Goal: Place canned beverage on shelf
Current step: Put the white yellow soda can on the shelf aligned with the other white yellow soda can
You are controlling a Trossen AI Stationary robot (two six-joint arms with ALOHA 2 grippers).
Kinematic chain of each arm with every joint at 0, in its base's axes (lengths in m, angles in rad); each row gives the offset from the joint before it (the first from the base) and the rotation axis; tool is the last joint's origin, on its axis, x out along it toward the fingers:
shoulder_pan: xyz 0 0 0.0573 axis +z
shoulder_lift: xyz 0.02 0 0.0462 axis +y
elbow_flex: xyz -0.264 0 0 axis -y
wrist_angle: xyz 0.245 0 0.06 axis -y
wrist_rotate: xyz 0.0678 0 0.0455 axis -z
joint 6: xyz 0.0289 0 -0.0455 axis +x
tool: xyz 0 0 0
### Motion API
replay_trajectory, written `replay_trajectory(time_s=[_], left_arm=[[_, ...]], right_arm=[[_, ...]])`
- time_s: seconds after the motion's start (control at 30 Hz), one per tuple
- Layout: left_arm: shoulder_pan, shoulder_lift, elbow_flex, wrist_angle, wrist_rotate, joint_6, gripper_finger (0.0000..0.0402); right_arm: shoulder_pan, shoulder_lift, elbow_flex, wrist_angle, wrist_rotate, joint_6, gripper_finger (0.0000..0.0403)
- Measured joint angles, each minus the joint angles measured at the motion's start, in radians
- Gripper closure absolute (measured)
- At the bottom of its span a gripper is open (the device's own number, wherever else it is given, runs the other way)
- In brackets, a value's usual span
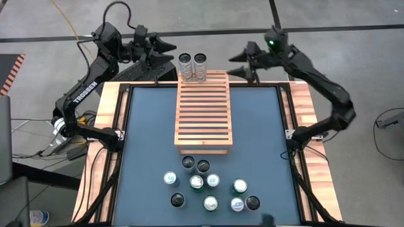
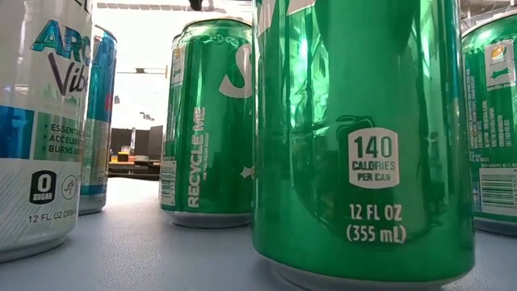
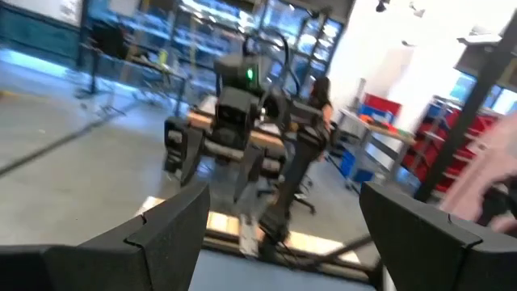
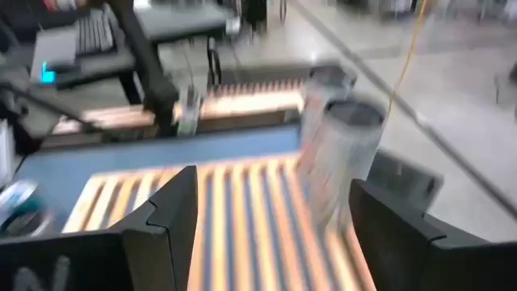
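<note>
Two cans (image 1: 192, 67) on shelf (image 1: 203, 113), between open end effectors.

Blue desk (image 1: 259, 135) bearing slatted wooden shelf (image 1: 203, 113) between both arms' fingers, cluster of cans (image 1: 208, 184) well in front.

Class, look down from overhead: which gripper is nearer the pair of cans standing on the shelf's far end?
Left. The left gripper hovers just beside the two cans, while the right gripper hangs farther off past the shelf on the other side.

Even overhead light, both wrist views motion-blurred, glare streaking the near cans (image 2: 363, 137) (backlit window behind)
</note>
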Motion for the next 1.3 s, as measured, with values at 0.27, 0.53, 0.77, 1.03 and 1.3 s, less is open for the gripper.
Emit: replay_trajectory(time_s=[0.27,0.53,0.77,1.03,1.3], left_arm=[[-0.186,-0.004,0.000,-0.092,-0.005,0.025,0.0096],[-0.429,-0.092,0.000,-0.409,-0.201,0.112,0.0096],[-0.662,-0.204,0.000,-0.557,-0.418,0.127,0.0095],[-0.945,-0.267,0.001,-0.665,-0.649,0.124,0.0095],[-1.178,-0.267,0.001,-0.709,-0.901,0.130,0.0095]], right_arm=[[0.110,-0.174,0.000,-0.465,0.168,0.019,0.0137],[0.356,-0.218,0.000,-0.633,0.205,0.202,0.0137],[0.739,-0.235,0.000,-0.634,0.421,0.557,0.0137],[1.156,-0.140,0.000,-0.421,0.895,0.833,0.0137],[1.216,0.118,0.000,-0.053,1.170,0.656,0.0137]])
